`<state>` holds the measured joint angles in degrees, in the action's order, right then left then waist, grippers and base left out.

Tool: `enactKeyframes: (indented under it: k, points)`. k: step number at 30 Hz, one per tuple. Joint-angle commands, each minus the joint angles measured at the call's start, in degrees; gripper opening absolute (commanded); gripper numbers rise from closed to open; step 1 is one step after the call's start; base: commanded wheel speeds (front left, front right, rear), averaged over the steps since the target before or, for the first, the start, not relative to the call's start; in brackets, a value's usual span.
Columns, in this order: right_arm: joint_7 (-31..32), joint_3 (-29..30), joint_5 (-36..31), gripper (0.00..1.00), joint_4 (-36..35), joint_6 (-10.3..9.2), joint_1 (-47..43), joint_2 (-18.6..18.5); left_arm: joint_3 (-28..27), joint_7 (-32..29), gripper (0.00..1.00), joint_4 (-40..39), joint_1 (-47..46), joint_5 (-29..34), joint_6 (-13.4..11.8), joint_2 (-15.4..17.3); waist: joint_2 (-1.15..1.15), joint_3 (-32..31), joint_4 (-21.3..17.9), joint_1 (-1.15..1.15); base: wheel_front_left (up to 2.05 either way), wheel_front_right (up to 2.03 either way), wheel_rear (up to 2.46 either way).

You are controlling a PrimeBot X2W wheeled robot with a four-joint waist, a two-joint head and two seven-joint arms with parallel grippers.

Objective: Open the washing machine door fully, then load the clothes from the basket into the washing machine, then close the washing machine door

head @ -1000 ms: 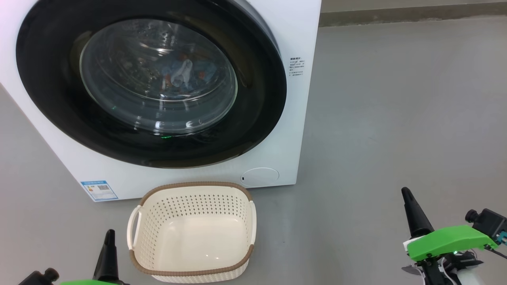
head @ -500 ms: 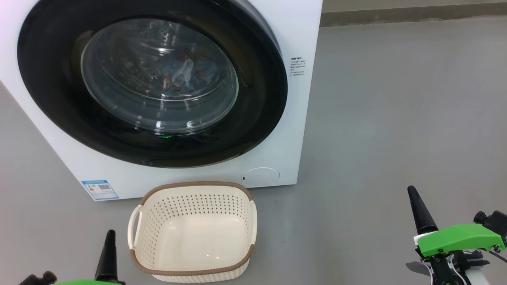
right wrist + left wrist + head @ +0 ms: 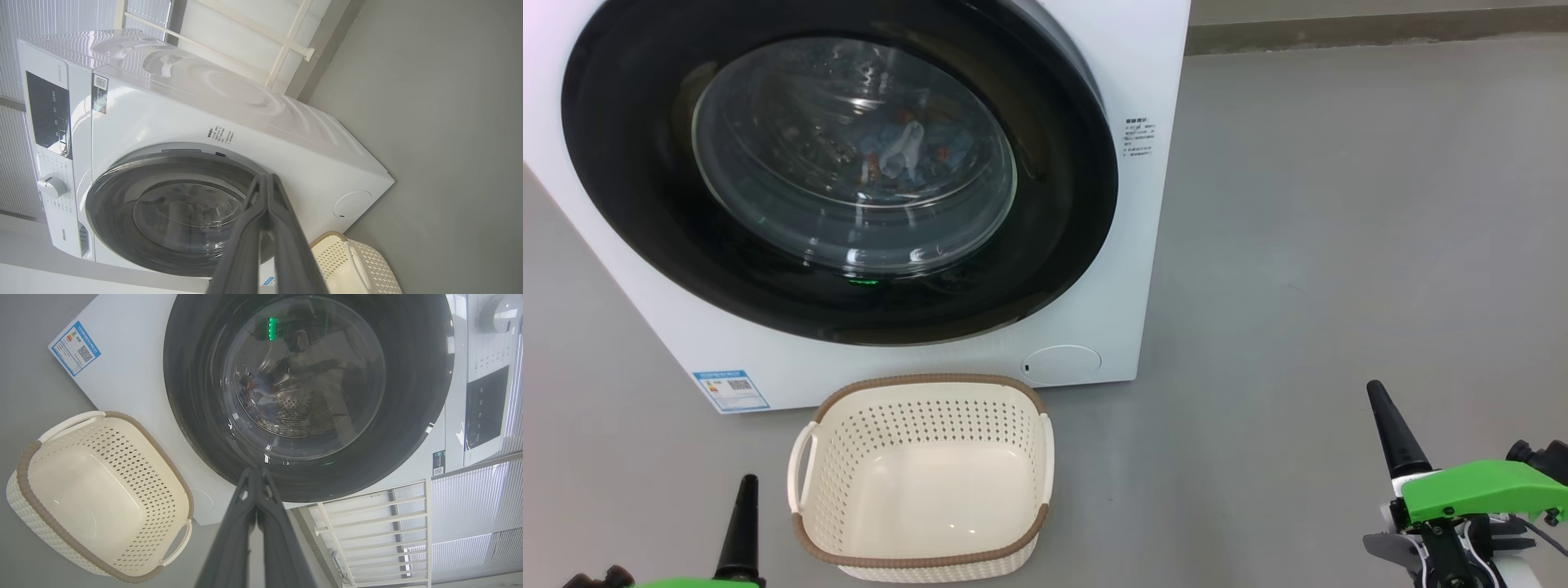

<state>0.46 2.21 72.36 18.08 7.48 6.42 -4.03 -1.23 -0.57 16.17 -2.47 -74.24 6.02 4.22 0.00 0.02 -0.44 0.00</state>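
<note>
The white washing machine fills the upper left of the head view. Its round door with the glossy black rim lies flush against the front, shut. Behind the glass bowl, the light blue clothes lie inside the drum. On the floor in front stands the cream basket, with nothing in it. My left gripper is shut, low beside the basket's left handle, holding nothing. Far to the right over the bare floor, my right gripper is shut too. The door and basket appear beyond my left gripper.
Grey floor stretches to the right of the machine up to a dark skirting strip. A blue label sits at the machine's lower left corner. A white rail frame stands beside the machine.
My right gripper has drifted a little right in the head view. The left gripper has stayed about where it was. Door, clothes and basket stay where they were.
</note>
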Motion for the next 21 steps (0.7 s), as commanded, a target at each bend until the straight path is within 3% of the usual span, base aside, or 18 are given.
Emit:
enactKeyframes:
  k: [1, 21]
  points:
    - [0.43, -0.25, 1.51, 0.0, -1.89, 0.05, 0.7, -0.39, -1.76, -0.38, 0.0, -1.65, -2.98, -1.47, 0.54, 0.31, 0.0, 0.0, 0.01, 0.0, 0.0, 0.0, 0.0]
    - [3.83, 2.54, 12.45, 0.0, -3.03, 0.03, 0.33, 0.53, -3.94, -3.75, 0.0, -1.75, -3.63, -11.3, 1.1, -0.68, 0.0, 0.02, 0.27, 0.0, 0.0, 0.0, 0.0]
